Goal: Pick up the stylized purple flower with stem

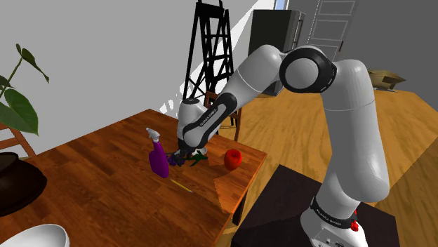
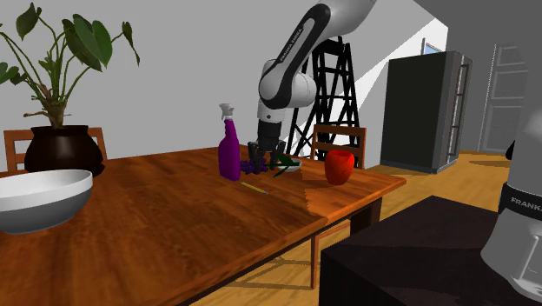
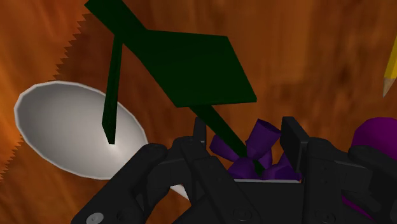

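— What does the arm (image 1: 351,126) look like?
— Glossy white rounded shells, with dark rings at the joints (image 1: 307,69). Nearest the stand (image 1: 281,210), a black band carries white lettering, with a red mark beside it.
— And farthest from the stand?
— White lettering on a black band along the white forearm, then the all-black, blocky gripper (image 3: 247,137).

On the counter (image 2: 174,230) I count one purple flower (image 3: 261,143), one purple spray bottle (image 2: 229,153), one red apple (image 2: 339,167), one yellow pencil (image 2: 253,187), one small white dish (image 3: 57,133) and one big white bowl (image 2: 39,200). There are also two wooden chairs (image 2: 339,137), one potted plant (image 2: 61,87), one black lattice tower (image 2: 334,78) and one dark fridge (image 2: 426,109).
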`<state>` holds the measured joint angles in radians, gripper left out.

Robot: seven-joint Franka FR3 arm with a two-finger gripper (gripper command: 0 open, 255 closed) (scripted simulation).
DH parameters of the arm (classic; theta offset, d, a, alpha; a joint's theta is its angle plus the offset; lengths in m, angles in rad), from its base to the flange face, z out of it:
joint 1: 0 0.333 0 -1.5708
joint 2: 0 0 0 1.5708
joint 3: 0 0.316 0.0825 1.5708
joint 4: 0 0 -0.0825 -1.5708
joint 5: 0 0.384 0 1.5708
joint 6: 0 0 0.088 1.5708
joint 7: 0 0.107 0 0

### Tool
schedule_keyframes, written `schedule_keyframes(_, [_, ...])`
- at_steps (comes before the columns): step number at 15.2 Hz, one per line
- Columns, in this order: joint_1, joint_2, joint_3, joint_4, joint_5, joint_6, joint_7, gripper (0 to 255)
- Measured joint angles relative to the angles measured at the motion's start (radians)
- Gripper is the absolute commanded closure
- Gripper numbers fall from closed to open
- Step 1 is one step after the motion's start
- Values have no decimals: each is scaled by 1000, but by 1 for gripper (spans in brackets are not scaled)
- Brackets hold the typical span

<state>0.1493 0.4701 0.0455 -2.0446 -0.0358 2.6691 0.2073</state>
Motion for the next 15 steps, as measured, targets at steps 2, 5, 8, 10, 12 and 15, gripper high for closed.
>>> schedule_keyframes(2, [0,0,0,0,0,0,0,255])
schedule_keyframes(5, [0,0,0,0,0,1,0,255])
schedule_keyframes(8, [-1,-23,1,-3,2,-21,-1,255])
schedule_keyframes(10, [-3,-40,3,-2,4,-39,-4,255])
schedule_keyframes(12, [-3,-59,4,-2,5,-58,-4,255])
schedule_keyframes(15, [-3,-89,6,0,7,-90,-4,255])
